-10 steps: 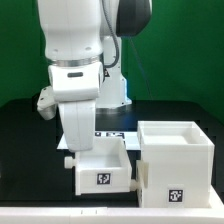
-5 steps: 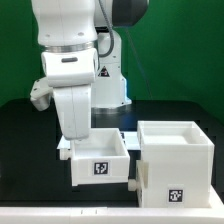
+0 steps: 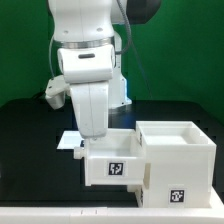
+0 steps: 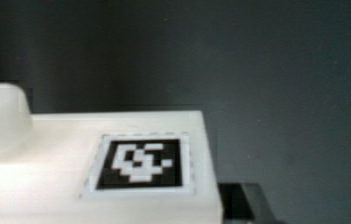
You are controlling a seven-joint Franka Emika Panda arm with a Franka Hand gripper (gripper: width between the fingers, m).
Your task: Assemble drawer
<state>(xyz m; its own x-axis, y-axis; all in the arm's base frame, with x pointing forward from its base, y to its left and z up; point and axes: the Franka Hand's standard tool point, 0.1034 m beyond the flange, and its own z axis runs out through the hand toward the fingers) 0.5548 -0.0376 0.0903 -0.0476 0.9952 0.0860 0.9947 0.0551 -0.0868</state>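
The drawer [image 3: 113,165], a small white open-topped box with a black-and-white tag on its face, sits just off the table and touches the side of the larger white casing [image 3: 180,158] on the exterior view's right. My gripper [image 3: 98,140] reaches down from above onto the drawer's wall on the exterior view's left and is shut on it; the fingertips are hidden by the wall. In the wrist view a white tagged face of the drawer [image 4: 145,160] fills the lower part, with one dark finger [image 4: 243,205] right beside it.
The marker board [image 3: 68,143] lies flat on the black table behind the drawer, mostly hidden by the arm. The robot base stands at the back. The table's front edge runs close below both boxes.
The arm has swung toward the exterior view's right, carrying the drawer with it. The drawer now touches the casing's side, where before there was a gap.
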